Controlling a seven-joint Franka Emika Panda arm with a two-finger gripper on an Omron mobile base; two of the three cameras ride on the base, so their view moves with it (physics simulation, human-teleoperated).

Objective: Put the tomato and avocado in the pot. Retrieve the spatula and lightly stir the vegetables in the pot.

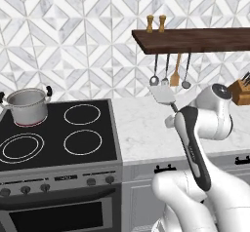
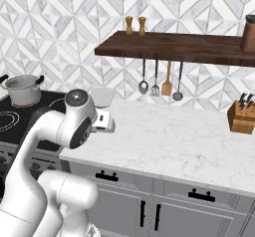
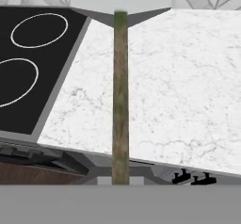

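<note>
Hand view: gripper [image 3: 120, 180] clamping spatula [image 3: 120, 96]

1. We see even, bright, flat rendered light with no clear source.
2. Soft shadow lies under the dark wooden wall shelf [image 2: 189, 48] on the far wall.
3. The shiny steel cylindrical pot [image 1: 27, 106] shows mild sheen, no harsh glare.
4. In the hand view, the close brown-green handle [image 3: 120, 96] looks smeared and blurry.

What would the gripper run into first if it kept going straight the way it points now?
Probably the tiled wall behind the counter. The gripper is shut on the spatula, whose blade leads, pointing up and back over the counter. Nothing else seems to lie between, though depth is unclear.
</note>
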